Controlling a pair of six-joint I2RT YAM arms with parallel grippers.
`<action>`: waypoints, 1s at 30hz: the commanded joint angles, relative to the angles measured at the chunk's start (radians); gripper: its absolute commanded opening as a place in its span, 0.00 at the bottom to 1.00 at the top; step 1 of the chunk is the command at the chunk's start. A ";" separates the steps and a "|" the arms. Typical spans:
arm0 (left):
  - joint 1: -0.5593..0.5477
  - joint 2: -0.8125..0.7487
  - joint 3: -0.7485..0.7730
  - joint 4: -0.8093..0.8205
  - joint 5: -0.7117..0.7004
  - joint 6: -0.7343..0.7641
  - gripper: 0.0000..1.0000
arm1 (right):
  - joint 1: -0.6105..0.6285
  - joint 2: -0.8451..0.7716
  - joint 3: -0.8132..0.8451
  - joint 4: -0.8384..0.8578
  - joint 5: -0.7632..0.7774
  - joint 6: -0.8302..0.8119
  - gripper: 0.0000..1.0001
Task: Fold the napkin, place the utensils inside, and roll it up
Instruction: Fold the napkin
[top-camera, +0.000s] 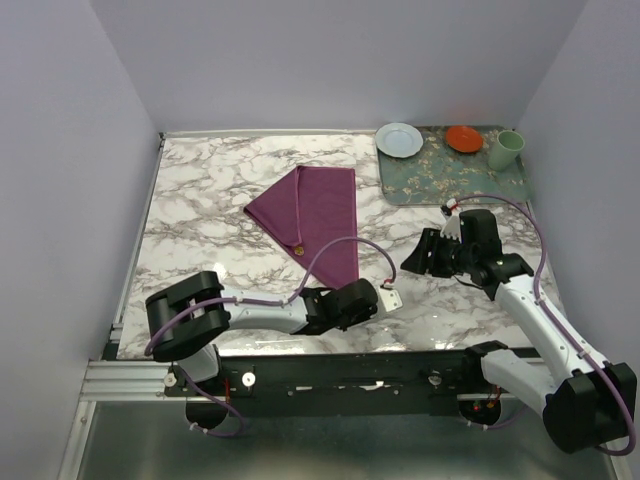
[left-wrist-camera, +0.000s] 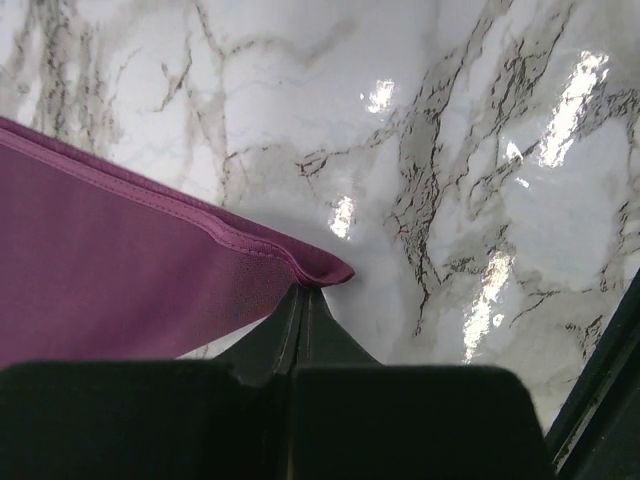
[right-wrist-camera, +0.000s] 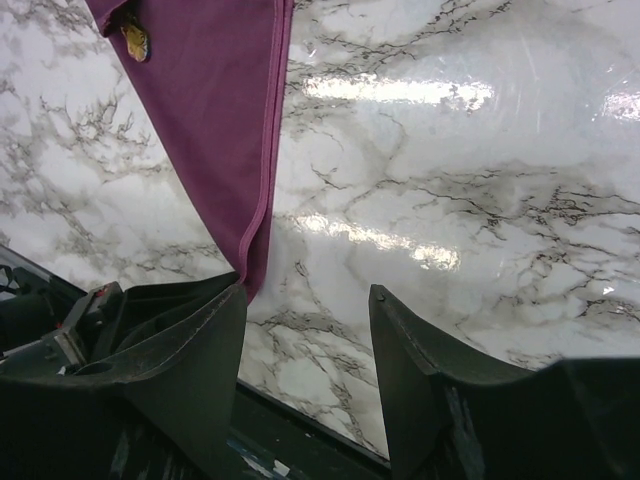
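Note:
The plum-purple napkin (top-camera: 315, 210) lies folded into a long triangle on the marble table, its point toward the near edge. My left gripper (top-camera: 350, 292) is shut on that near corner. In the left wrist view the jaws (left-wrist-camera: 305, 297) meet right under the hemmed tip of the napkin (left-wrist-camera: 120, 260). A small orange-gold bit of the knife (top-camera: 296, 248) pokes out at the napkin's left edge and also shows in the right wrist view (right-wrist-camera: 133, 40); the rest is hidden in the fold. My right gripper (top-camera: 420, 255) hovers open to the right, its jaws (right-wrist-camera: 308, 290) empty beside the napkin (right-wrist-camera: 210, 90).
A green floral mat (top-camera: 450, 180) lies at the back right. It carries a pale blue plate (top-camera: 399, 139), an orange-red dish (top-camera: 464, 138) and a green cup (top-camera: 505, 150). The table's near edge and black rail (right-wrist-camera: 300, 425) run just below my left fingers.

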 joint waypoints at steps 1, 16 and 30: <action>0.016 -0.083 -0.029 0.109 -0.024 -0.042 0.00 | -0.006 0.006 -0.014 0.004 -0.031 -0.010 0.61; 0.373 -0.320 -0.155 0.258 0.251 -0.376 0.00 | -0.006 0.050 -0.002 0.020 -0.054 -0.018 0.61; 0.812 -0.356 -0.129 0.330 0.497 -0.717 0.00 | -0.006 0.092 -0.006 0.044 -0.067 -0.025 0.61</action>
